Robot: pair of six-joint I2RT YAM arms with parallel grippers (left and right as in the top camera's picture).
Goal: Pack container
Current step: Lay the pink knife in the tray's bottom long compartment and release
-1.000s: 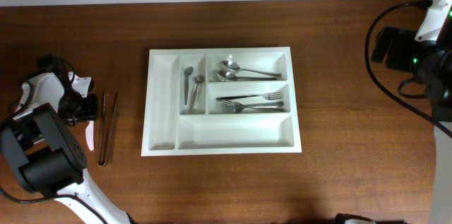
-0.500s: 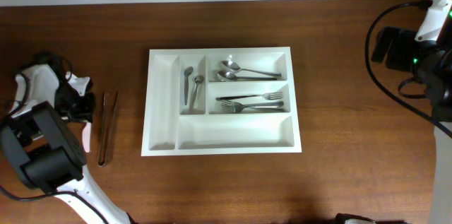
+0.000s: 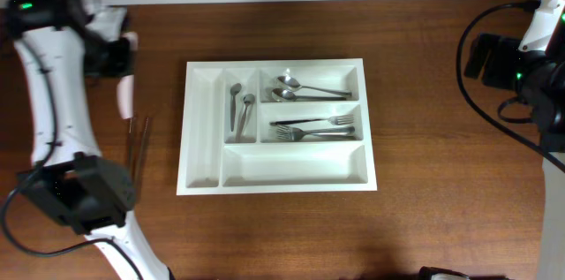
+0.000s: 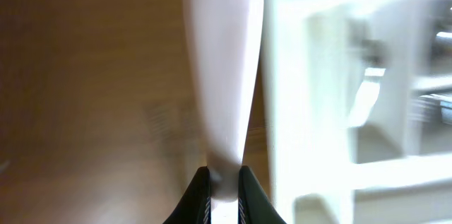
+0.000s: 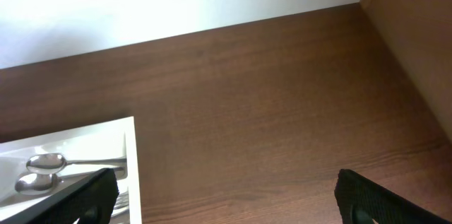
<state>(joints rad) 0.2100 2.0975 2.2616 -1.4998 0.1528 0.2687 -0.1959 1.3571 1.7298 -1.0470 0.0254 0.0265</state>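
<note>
The container [image 3: 291, 163] is a large white tray at the table's middle. It holds small spoons [image 3: 238, 103], larger spoons [image 3: 297, 90] and forks [image 3: 315, 127]. Its left narrow and bottom wide compartments are bare. My left gripper [image 3: 113, 57] is at the far left and is shut on a pale white-pink utensil [image 3: 126, 94], which hangs left of the tray. In the left wrist view the fingers [image 4: 220, 190] pinch the utensil [image 4: 222, 68], with the tray [image 4: 311, 111] to its right. My right gripper [image 5: 226, 206] is open and empty, above bare table right of the tray's corner [image 5: 131, 153].
A pair of thin brown sticks [image 3: 137, 152] lies on the table left of the tray. The right arm [image 3: 534, 59] and its cables sit at the far right edge. The pale wall runs along the table's far edge.
My left arm has swung from the left front of the table up toward the far left, carrying the white-pink utensil. The brown sticks and right arm have not moved.
</note>
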